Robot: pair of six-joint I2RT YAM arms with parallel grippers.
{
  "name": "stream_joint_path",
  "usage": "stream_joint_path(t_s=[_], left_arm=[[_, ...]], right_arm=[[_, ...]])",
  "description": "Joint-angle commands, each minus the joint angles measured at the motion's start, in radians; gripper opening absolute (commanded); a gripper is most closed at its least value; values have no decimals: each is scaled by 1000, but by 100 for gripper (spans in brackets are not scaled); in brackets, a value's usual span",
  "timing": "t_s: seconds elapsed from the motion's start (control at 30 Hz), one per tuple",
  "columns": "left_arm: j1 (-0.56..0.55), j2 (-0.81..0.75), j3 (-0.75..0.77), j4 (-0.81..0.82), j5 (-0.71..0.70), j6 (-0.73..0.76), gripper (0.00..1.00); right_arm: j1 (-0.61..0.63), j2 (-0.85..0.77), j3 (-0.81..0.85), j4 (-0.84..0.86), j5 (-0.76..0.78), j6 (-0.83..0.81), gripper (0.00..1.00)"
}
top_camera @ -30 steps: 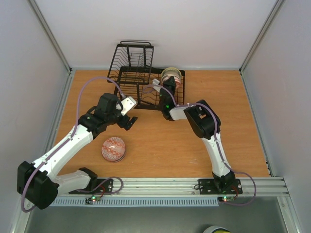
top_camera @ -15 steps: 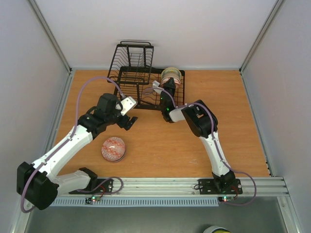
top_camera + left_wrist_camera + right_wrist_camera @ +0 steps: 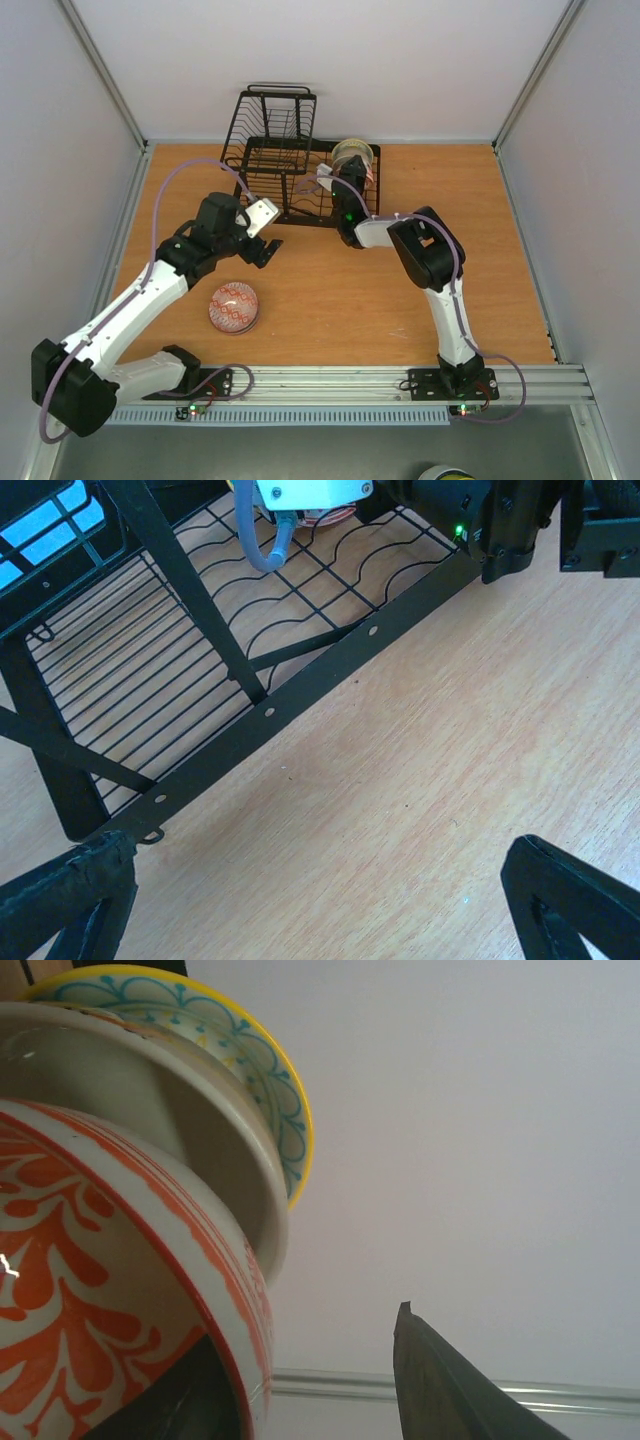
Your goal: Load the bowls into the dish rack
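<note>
Since the earlier frame the right arm (image 3: 445,290) has shifted a little at the rack, its elbow now nearer the table's right edge. Its fingers, then together, now stand apart.

Wooden table (image 3: 480,260): carries all items, with both arm bases along its near edge.

Black wire dish rack (image 3: 262,160): stands at the middle of the far edge, its raised basket at the far-left end. In the left wrist view its low front rail (image 3: 300,695) crosses the frame diagonally.

Left arm (image 3: 140,300): reaches from the near-left corner toward the rack's near-left corner.

Pink-red patterned bowl (image 3: 234,306): lies upright on the table, left of middle and toward the near edge, just beside the left arm and apart from the rack.

Three bowls stand on edge, side by side, at the far-right end of the rack: the red-and-white patterned bowl (image 3: 90,1290) nearest the right wrist camera, then a plain pale bowl (image 3: 150,1090), then the teal-and-yellow bowl (image 3: 255,1060).

Left gripper (image 3: 315,865): hangs over bare wood just in front of the rack rail, fingers spread wide with nothing between them.

Right gripper (image 3: 345,172): sits inside the rack at the bowls. One fingertip (image 3: 430,1380) stands clear of the red-and-white patterned bowl's wall, and the other is in view inside that bowl.
</note>
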Motion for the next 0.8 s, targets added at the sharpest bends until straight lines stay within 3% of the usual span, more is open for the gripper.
stream_joint_path(t_s=[0.0, 0.33, 0.77], left_arm=[[6, -28, -9, 38, -5, 7, 99], [6, -42, -7, 33, 0, 6, 99], [6, -43, -6, 33, -7, 6, 99]], right_arm=[[-5, -132, -1, -165, 18, 160, 41], [-4, -267, 4, -621, -87, 481, 49], [-4, -206, 13, -666, -112, 490, 48]])
